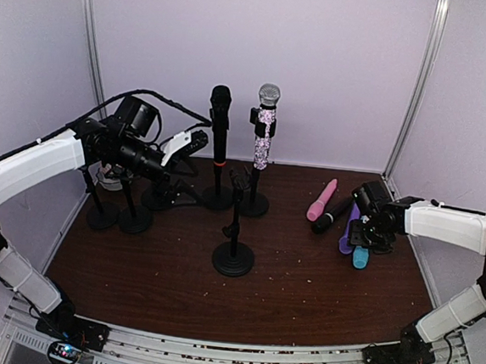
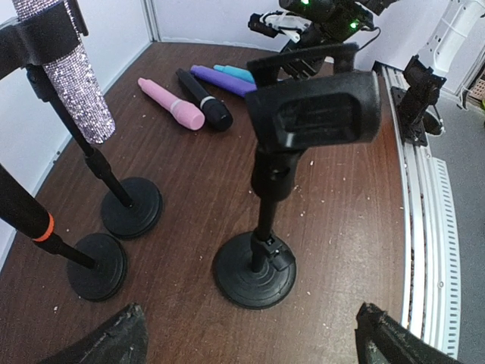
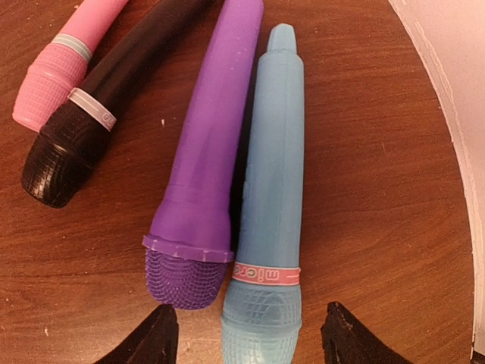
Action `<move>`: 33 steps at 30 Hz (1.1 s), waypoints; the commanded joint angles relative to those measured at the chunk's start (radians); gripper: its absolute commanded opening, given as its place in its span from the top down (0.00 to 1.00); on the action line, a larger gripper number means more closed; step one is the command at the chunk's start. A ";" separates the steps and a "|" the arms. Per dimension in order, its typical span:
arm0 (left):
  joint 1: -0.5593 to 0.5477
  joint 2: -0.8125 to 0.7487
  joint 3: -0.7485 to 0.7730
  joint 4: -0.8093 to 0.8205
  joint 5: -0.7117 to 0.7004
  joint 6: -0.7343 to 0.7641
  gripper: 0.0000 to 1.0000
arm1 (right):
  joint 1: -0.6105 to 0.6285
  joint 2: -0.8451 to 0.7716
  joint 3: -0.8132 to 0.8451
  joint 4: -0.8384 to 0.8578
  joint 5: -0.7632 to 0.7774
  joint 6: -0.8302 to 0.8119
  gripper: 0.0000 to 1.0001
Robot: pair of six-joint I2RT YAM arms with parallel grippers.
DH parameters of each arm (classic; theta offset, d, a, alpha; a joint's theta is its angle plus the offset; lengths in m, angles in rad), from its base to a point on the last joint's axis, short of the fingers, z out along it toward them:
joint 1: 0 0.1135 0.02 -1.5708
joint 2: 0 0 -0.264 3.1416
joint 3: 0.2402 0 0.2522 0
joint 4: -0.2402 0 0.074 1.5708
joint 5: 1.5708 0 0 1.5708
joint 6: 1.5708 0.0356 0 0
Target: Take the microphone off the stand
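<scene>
Blue mic (image 3: 265,189): off its stand, flat on the surface (image 1: 301,298), directly beneath the right hand (image 3: 254,341). Lies with its head between the fingers (image 3: 155,337), clear of both, so judged let go rather than gripped. Touches the purple mic (image 3: 204,167) just left of the hand. Farther left, the black mic (image 3: 98,114) and then the pink mic (image 3: 64,57), all four side by side.

Right hand: parted, holding nothing, low over the blue head.

Left hand (image 2: 250,345): spread wide, empty, hanging near the empty stand (image 2: 261,227), just ahead of the fingers, clip bare. Ahead and to the left, the glitter mic (image 2: 72,76) and the orange-ringed mic (image 1: 220,125), each upright in a clip.

Progress, as a judgement: removal of the blue one looks finished, apart from lifting the right hand clear. Two mics left on stands, if the task covers them. Cannot tell from here whether it does.
</scene>
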 commanded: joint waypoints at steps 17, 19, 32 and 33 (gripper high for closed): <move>0.050 -0.012 -0.018 0.046 0.002 -0.041 0.02 | 0.368 -0.260 0.017 0.258 -0.230 0.318 0.13; 0.051 -0.012 -0.019 0.049 0.005 -0.045 0.02 | 0.445 -0.206 0.013 0.346 -0.262 0.373 0.12; 0.061 -0.031 -0.035 0.051 -0.009 -0.034 0.03 | 0.587 0.149 -0.019 1.084 -0.558 0.704 0.18; 0.062 -0.031 -0.036 0.052 -0.012 -0.031 0.03 | 0.589 0.174 -0.013 1.106 -0.572 0.720 0.18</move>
